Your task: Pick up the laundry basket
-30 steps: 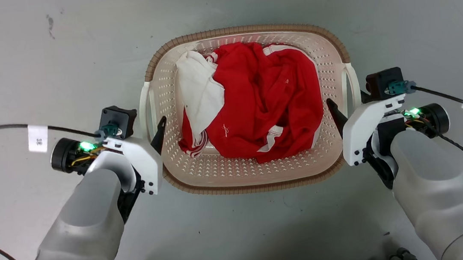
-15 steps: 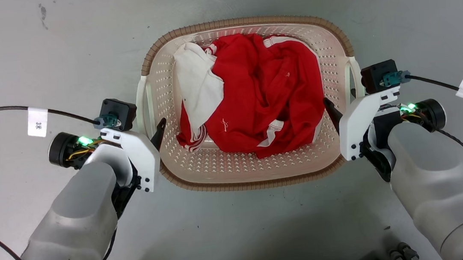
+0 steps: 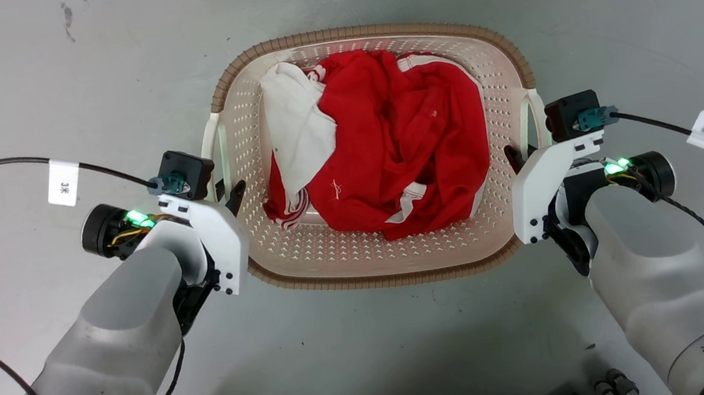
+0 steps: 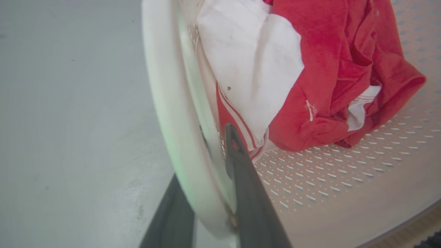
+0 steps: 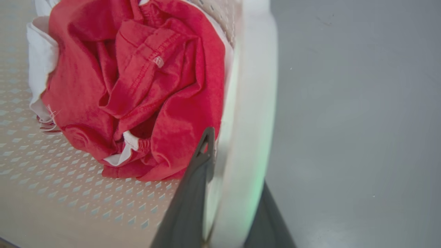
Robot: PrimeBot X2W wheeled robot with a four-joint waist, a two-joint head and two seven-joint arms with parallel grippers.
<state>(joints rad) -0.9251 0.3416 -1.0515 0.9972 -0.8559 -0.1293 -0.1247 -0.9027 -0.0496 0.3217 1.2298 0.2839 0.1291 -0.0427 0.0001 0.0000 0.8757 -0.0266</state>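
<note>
Since half a second ago both hands have tightened: the left hand grips the left loop handle, the right hand the right loop handle. The laundry basket, holding red clothes, sits on open grey floor.

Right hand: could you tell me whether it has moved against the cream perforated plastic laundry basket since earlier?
Yes. The right hand's inner finger has moved outward, toward the white loop handle of the laundry basket.

The grey floor is being marked by dark scuffs far left and occupied mid-view by the basket, their contact being hidden.
</note>
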